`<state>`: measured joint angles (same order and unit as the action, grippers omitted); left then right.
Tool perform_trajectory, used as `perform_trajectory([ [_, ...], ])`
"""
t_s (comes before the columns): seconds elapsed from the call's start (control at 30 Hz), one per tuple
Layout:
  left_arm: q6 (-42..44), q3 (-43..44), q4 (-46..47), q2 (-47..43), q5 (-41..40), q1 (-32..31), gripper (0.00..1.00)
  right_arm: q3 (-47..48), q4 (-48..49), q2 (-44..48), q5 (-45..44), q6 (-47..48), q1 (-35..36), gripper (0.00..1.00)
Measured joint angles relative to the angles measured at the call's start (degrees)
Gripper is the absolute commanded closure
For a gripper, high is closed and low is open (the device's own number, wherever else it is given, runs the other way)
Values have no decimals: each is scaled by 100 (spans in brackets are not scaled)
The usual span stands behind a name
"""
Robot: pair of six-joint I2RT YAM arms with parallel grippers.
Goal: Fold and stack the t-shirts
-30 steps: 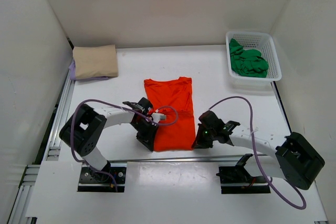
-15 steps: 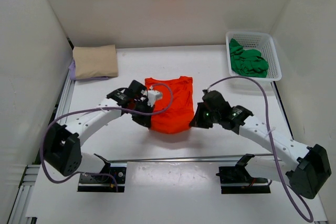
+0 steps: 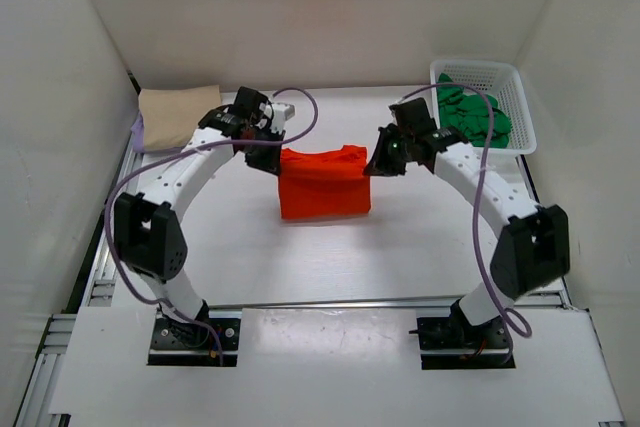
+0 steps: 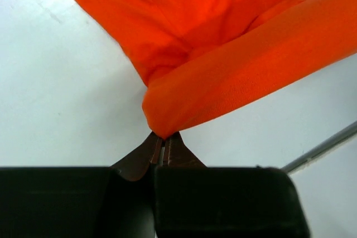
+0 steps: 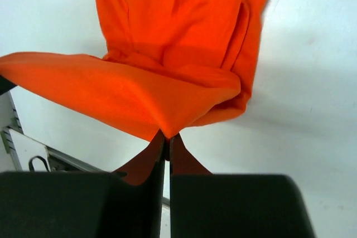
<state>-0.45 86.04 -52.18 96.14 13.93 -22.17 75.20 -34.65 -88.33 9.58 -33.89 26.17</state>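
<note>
- My left end effector [image 4: 163, 147] is pressed together on a corner of the orange shirt [image 3: 322, 185]; the cloth comes out right at the fingertips.
- My right end effector [image 5: 167, 142] is likewise closed, pinching the opposite corner of the same edge.
- That edge hangs stretched between the two arms, and in both wrist views it is raised above the lower layer of the shirt.
- The orange shirt sits mid-surface [image 3: 430, 237], doubled over. Its fold lies on the side nearer the arm bases, and the pinched edge is at the far side, by the collar.
- The lower layer lies flat on the surface, a little rumpled under the lifted part.
- A beige shirt [image 3: 180, 115] lies folded in the far left corner, on top of a lavender shirt [image 3: 138, 133] that shows only as a thin border at its left and near edges.
- A green shirt [image 3: 472, 117] is bunched up inside the white basket [image 3: 523, 107] in the far right corner, well apart from the orange one.
</note>
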Motion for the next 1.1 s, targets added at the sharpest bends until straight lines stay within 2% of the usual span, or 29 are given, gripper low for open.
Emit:
perform_trajectory([
  [0.23, 2, 1279, -181, 1152, 15, 293, 90, 1325, -210, -1355, 522, 234, -479, 100],
  [0.43, -2, 1985, -269, 1937, 177, 682, 90, 2450, -299, -2413, 1040, 278, -678, 100],
  [0.53, -2, 2273, -293, 2275, 229, 765, 90, 2833, -304, -2929, 1187, 260, -754, 92],
  [0.6, 2, 2455, -317, 2509, 245, 772, 80, 3014, -297, -3244, 1222, 221, -796, 85],
  [0.63, 9, 2553, -315, 2645, 247, 769, 71, 3091, -302, -3405, 1224, 184, -817, 75],
  [0.67, 17, 2662, -326, 2776, 245, 772, 53, 3139, -295, -3519, 1211, 122, -841, 68],
  [0.73, 42, 2885, -308, 3060, 229, 809, 48, 3174, -260, -3718, 1104, -20, -911, 54],
  [0.8, 20, 3185, -313, 3392, 168, 896, 41, 3174, -140, -3847, 988, -190, -1023, 50],
  [0.83, 35, 3362, -293, 3560, 98, 960, 41, 3171, -22, -3880, 949, -267, -1084, 48],
  [0.93, 26, 3556, -179, 3755, -254, 1156, 41, 3171, 407, -3882, 852, -402, -1231, 48],
  [1.0, 24, 3499, -122, 3674, -446, 1274, 42, 3161, 654, -3845, 826, -389, -1285, 54],
  [1.1, 22, 3108, 98, 3303, -494, 1362, 45, 2879, 901, -3593, 750, -258, -1165, 72],
])
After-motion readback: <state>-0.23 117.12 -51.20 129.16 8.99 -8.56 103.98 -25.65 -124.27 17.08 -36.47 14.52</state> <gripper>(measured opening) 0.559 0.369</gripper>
